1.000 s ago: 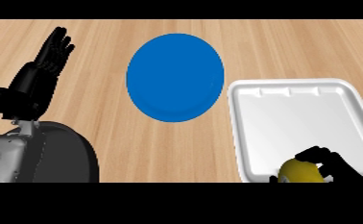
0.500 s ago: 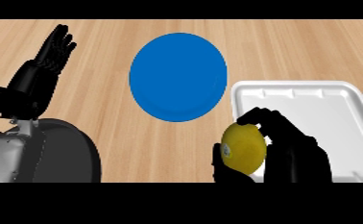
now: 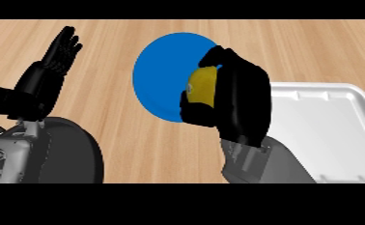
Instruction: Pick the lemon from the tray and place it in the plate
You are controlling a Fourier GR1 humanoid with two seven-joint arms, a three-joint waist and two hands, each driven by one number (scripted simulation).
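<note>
My right hand [image 3: 239, 98] is curled round the yellow lemon [image 3: 202, 86] and holds it up over the right part of the blue plate [image 3: 160, 77]. The hand and lemon hide the plate's right side. Only the lemon's left face shows between thumb and fingers. The white tray [image 3: 321, 118] lies at the right, with nothing visible in it, partly behind my right forearm. My left hand [image 3: 53, 69] rests open at the left edge, fingers up.
The wooden counter [image 3: 128, 137] runs around plate and tray. My grey left forearm and a dark round pan fill the lower left corner.
The right hand lifted the lemon off the tray and carried it up and left, from the tray's left edge to over the plate. The left hand stayed still.
</note>
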